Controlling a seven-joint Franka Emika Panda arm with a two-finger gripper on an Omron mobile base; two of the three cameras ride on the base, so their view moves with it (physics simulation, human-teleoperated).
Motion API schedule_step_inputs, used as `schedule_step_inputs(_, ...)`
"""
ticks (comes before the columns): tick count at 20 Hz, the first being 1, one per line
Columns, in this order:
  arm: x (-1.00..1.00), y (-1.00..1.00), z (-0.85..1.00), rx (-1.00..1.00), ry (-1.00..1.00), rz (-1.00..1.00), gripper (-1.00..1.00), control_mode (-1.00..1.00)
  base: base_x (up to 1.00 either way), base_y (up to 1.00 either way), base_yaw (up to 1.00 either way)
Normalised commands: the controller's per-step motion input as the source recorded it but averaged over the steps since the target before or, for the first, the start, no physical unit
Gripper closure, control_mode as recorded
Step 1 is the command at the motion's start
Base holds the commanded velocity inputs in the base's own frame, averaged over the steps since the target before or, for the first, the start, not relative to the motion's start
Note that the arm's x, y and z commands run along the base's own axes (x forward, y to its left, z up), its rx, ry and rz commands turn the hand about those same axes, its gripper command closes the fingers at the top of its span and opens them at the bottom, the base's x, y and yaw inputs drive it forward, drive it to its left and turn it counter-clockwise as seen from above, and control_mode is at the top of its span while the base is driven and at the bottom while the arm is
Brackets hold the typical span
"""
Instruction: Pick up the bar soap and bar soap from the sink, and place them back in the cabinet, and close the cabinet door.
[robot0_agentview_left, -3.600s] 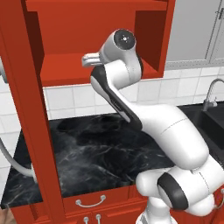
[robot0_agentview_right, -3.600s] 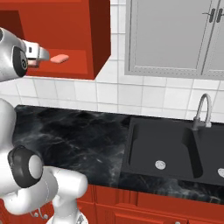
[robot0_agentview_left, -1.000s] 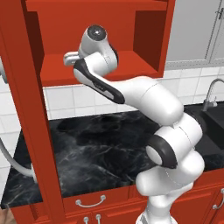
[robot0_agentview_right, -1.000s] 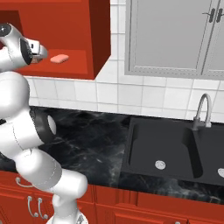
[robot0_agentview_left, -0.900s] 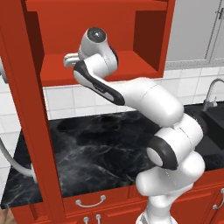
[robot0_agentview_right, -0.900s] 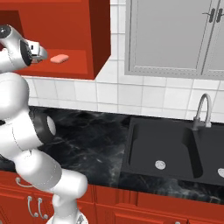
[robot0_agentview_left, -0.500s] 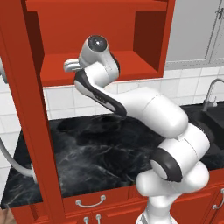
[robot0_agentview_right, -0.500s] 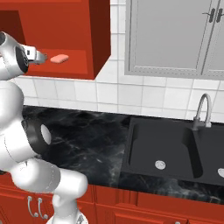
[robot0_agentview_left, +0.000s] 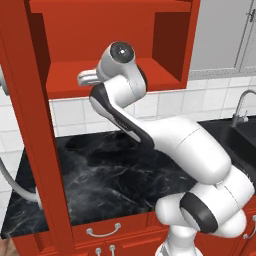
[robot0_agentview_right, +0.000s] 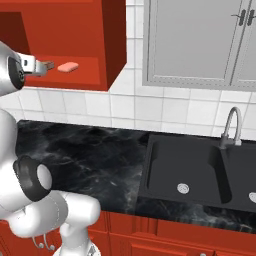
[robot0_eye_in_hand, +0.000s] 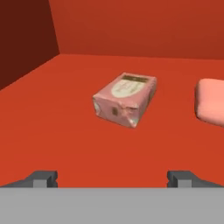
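Both bar soaps lie on the floor of the red cabinet (robot0_agentview_left: 170, 35). In the hand view a small block (robot0_eye_in_hand: 125, 99) with a paler labelled face lies just ahead of centre. A salmon-pink rounded bar (robot0_eye_in_hand: 211, 103) rests to its right, cut by the frame edge, and it also appears on the cabinet floor (robot0_agentview_right: 67, 66). My gripper (robot0_eye_in_hand: 112, 177) is open, its tips wide apart and short of both soaps. It hovers at the cabinet's front edge (robot0_agentview_left: 84, 78) (robot0_agentview_right: 47, 65). The red cabinet door (robot0_agentview_left: 31, 125) stands open at the left. The black sink (robot0_agentview_right: 200, 172) holds no soap.
A black marble counter (robot0_agentview_left: 100, 175) runs under the cabinet, with red drawers below. A silver faucet (robot0_agentview_right: 229, 125) rises behind the sink. Pale grey cabinet doors (robot0_agentview_right: 195, 40) hang to the right of the red cabinet. The open door's curved silver handle (robot0_agentview_left: 14, 182) juts out at the lower left.
The arm's elbow and upper links have swung round while the hand stays near the cabinet's front edge. The pink bar has not moved.
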Motion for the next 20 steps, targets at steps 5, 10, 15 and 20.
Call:
schedule_step_inputs(5, -0.65, -0.25, 0.25, 0.00, 0.00, 0.00, -1.00, -1.00, 0.00, 0.00, 0.00)
schedule_step_inputs(10, -0.86, -0.26, 0.03, 0.00, 0.04, 0.00, -1.00, -1.00, 0.00, 0.00, 0.00)
schedule_step_inputs(15, -0.85, -0.36, 0.00, 0.00, 0.01, 0.00, -1.00, -1.00, 0.00, 0.00, 0.00)
schedule_step_inputs(20, -0.68, -0.39, 0.00, 0.00, 0.00, 0.00, -1.00, -1.00, 0.00, 0.00, 0.00)
